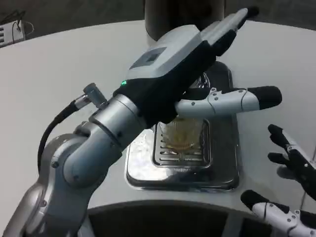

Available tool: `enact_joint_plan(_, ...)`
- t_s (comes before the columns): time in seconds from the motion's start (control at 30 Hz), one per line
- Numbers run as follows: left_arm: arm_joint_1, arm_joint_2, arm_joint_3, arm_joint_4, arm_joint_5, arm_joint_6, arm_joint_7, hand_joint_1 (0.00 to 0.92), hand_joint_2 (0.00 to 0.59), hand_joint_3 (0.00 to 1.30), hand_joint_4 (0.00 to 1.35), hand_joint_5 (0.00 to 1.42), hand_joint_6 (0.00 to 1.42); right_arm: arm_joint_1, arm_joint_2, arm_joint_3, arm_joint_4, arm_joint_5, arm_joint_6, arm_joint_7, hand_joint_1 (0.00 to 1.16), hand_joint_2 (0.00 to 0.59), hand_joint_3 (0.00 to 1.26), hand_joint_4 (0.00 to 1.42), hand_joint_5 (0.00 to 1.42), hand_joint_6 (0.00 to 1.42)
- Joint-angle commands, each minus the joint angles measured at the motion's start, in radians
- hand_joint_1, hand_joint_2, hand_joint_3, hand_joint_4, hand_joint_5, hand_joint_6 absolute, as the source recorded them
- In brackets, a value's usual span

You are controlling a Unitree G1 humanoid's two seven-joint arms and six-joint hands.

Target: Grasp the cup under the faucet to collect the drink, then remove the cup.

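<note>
Left hand (197,59) above clear cup (181,132), amber drink inside

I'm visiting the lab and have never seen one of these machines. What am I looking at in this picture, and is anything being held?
You are looking down from a camera on a humanoid robot's head or chest, at a white table. The big silver arm crossing from the lower left is its left arm, ending in the left robot hand, white-backed with black fingertips, fingers stretched out. It reaches above a clear cup that stands on the metal drip tray of a drink dispenser. The cup looks to have some amber drink in it. The arm partly hides the cup, but the hand does not seem to grip it. The right robot hand is moving at the lower right, fingers spread, holding nothing.
</note>
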Motion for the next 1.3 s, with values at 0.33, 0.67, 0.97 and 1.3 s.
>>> enact_joint_plan(0.33,0.023,0.019,0.018,-0.009,0.014,0.039,-0.064,0.0,0.014,0.0,0.0,0.0,0.12,-0.15,0.035,0.163,0.229,-0.067,-0.058,-0.183,0.73,0.24,0.0,0.01,0.1,0.13)
enact_joint_plan(0.67,0.008,0.032,0.036,-0.034,0.02,0.054,-0.088,0.0,0.005,0.0,0.0,0.0,0.11,-0.294,0.086,0.245,0.37,-0.123,-0.059,-0.297,0.8,0.218,0.0,0.0,0.09,0.13)
enact_joint_plan(0.97,-0.011,0.046,0.05,-0.051,0.024,0.068,-0.104,0.0,0.001,0.0,0.0,0.0,0.1,-0.408,0.115,0.272,0.449,-0.12,-0.05,-0.34,0.8,0.219,0.0,0.0,0.08,0.12)
enact_joint_plan(1.3,-0.029,0.061,0.054,-0.054,0.031,0.083,-0.125,0.0,0.0,0.0,0.0,0.0,0.09,-0.515,0.139,0.301,0.53,-0.109,-0.046,-0.351,0.82,0.215,0.0,0.0,0.07,0.11)
